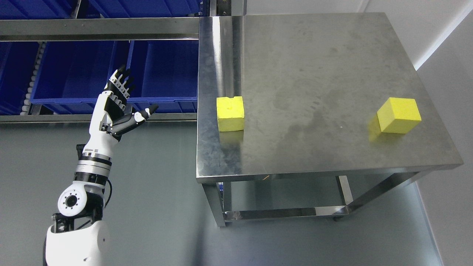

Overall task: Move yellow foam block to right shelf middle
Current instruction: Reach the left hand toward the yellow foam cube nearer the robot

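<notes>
Two yellow foam blocks sit on the steel table. One yellow block lies near the table's left edge, with a notch in its top. The other yellow block rests near the right edge, turned at an angle. My left hand is raised beside the table, left of the first block and apart from it, palm toward the table. Its fingers are spread and its thumb points right, with nothing held. No right arm shows.
A steel shelf rack stands at the left behind my hand, holding blue plastic bins on roller rails. A shelf rail crosses the top. Grey floor lies below. A white wall runs along the right.
</notes>
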Tool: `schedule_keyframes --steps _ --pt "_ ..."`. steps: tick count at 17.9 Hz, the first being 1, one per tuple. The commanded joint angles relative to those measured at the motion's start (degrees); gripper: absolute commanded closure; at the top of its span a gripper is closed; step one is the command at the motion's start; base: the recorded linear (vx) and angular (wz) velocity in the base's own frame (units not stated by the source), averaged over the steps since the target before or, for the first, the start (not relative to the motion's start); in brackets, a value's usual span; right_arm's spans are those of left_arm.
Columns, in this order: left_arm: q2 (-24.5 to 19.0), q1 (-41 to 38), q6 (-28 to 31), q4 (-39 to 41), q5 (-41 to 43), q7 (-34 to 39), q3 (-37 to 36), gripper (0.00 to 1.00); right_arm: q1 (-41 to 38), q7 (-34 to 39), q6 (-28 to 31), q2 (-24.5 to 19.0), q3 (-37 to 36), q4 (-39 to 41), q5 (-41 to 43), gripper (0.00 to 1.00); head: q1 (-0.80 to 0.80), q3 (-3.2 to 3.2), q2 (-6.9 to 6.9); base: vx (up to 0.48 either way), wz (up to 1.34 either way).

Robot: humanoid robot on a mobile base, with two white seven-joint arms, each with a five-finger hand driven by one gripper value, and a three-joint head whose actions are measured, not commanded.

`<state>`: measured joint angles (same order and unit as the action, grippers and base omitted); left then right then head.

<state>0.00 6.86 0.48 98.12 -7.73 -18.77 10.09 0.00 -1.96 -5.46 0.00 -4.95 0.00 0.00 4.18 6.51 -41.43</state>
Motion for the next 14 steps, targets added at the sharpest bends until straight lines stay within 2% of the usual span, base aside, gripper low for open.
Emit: schedule_keyframes --steps 1,6,10,12,14 --pt "-1.0 -0.1 -1.3 0.0 0.0 -2.7 -3.0 0.00 -0.1 0.0 0.0 1.0 0.0 1.0 -0.2 0.00 0.00 0.00 0.00 0.000 0.00" --pt "-1.0 0.0 -5.5 0.0 0.0 -4.2 -1.0 0.00 -0.1 0.0 0.0 1.0 -0.1 1.0 -0.2 0.00 0.00 0.00 0.00 0.000 0.00" --pt "-1.8 2.2 -6.7 -0.4 0.0 -15.9 -1.8 0.00 -0.1 0.0 0.0 1.0 0.0 1.0 -0.2 0.00 0.00 0.00 0.00 0.000 0.00" --pt "-1.7 5.0 -6.7 -3.4 0.7 -21.1 -3.5 0.00 -0.1 0.0 0.0 1.0 0.0 1.0 -0.2 0.00 0.00 0.00 0.00 0.000 0.00" --pt "-3.2 9.6 -6.5 -6.1 5.0 -22.4 -7.7 0.02 -0.1 0.0 0.0 1.0 -0.1 1.0 -0.2 0.00 0.00 0.00 0.00 0.000 0.00"
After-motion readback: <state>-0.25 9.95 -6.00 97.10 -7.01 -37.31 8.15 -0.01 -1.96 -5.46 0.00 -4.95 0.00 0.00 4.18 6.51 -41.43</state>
